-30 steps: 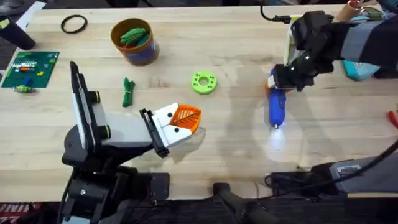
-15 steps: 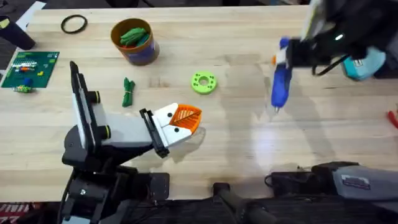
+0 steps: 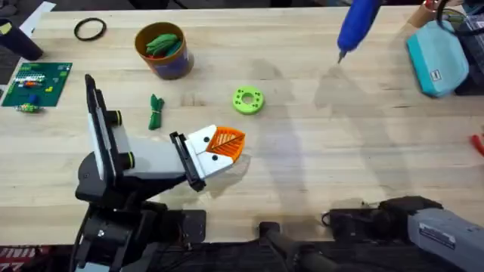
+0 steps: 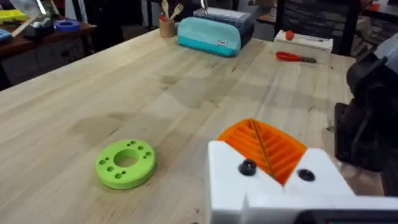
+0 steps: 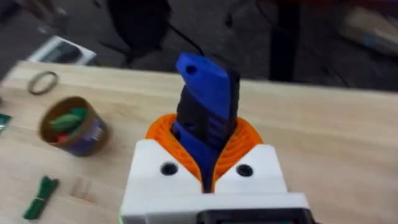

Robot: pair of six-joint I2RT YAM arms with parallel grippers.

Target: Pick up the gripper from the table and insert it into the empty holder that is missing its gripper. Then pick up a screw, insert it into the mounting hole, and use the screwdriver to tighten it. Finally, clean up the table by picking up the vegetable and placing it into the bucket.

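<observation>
My right gripper (image 5: 208,163) is shut on the blue screwdriver (image 5: 205,115), which stands between its orange pads. In the overhead view the screwdriver (image 3: 355,24) hangs high over the table's (image 3: 318,159) far right, bit pointing down. At the lower left my left arm reaches over the table, and the white-orange gripper (image 3: 215,146) sits in its black collar. The left wrist view shows that gripper (image 4: 267,152) with its orange pads pressed together and nothing between them. The dark-green vegetable (image 3: 156,110) lies between my left arm and the bucket (image 3: 162,51). I cannot make out a screw.
A lime-green ring (image 3: 247,100) with holes lies just beyond my left gripper. A teal case (image 3: 437,57) sits at the far right and a red tool (image 3: 478,142) at the right edge. A circuit board (image 3: 34,83) and a black ring (image 3: 90,29) are at the far left.
The right gripper lifted the screwdriver off the table at the right and carried it up toward the far edge. My left arm, the vegetable and the ring stayed put.
</observation>
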